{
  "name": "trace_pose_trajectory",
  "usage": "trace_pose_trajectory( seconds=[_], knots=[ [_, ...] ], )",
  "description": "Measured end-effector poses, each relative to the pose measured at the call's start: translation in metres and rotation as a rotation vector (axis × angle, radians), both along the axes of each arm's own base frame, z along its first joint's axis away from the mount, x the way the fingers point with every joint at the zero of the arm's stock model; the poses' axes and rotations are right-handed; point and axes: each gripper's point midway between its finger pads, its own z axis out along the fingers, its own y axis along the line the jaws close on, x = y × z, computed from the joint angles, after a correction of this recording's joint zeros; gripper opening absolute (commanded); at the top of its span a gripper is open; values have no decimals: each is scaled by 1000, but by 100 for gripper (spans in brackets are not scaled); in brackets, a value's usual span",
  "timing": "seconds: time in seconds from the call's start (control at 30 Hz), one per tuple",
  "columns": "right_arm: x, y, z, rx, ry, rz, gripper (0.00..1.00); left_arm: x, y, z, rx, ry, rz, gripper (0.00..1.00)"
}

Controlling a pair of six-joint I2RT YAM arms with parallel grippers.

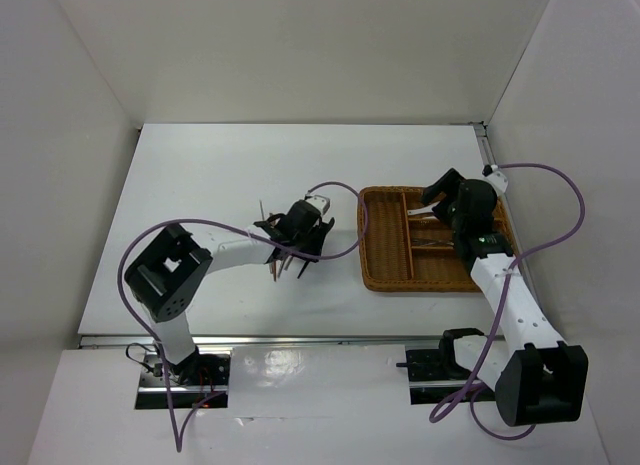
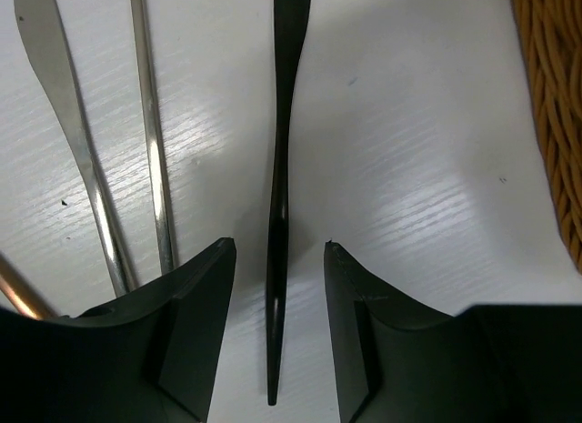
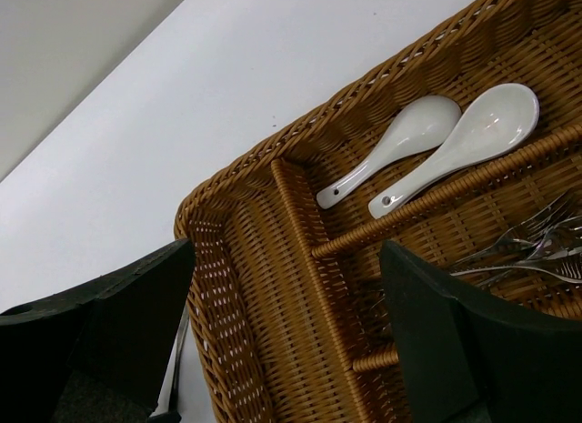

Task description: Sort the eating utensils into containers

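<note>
A slim black utensil (image 2: 280, 168) lies on the white table, running lengthwise between the fingers (image 2: 200, 305) of my left gripper (image 2: 280, 250). The jaws are open and stand on either side of it without touching. Two silver utensil handles (image 2: 150, 123) and a brownish piece (image 2: 18, 294) lie to its left. In the top view my left gripper (image 1: 300, 230) is down over the utensil pile (image 1: 285, 263). My right gripper (image 3: 286, 250) hovers open and holding nothing over the wicker tray's short sections. Two white spoons (image 3: 400, 146) fill one short section and silver forks (image 3: 536, 246) the one beside it.
The wicker tray (image 1: 385, 283) sits right of centre, its edge (image 2: 555, 123) close to the right of my left gripper. White walls enclose the table on three sides. Purple cables loop over both arms.
</note>
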Motion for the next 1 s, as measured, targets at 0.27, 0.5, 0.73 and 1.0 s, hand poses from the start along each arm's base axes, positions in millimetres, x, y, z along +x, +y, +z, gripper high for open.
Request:
trace_pose_trajectory(
  seconds=[0.27,0.5,0.73,1.0],
  knots=[
    [-1,-1,0,-2,-2,-5,90,4,1,-7,42,10,11,51],
    [-1,-4,1,-9,-5,-19,91,8,-7,-10,70,-3,7,41],
    [-2,-5,4,-10,-13,-23,91,16,-12,-11,89,-6,18,29],
    [-2,2,3,-13,-8,27,91,19,-14,-11,84,-7,23,17]
  ],
)
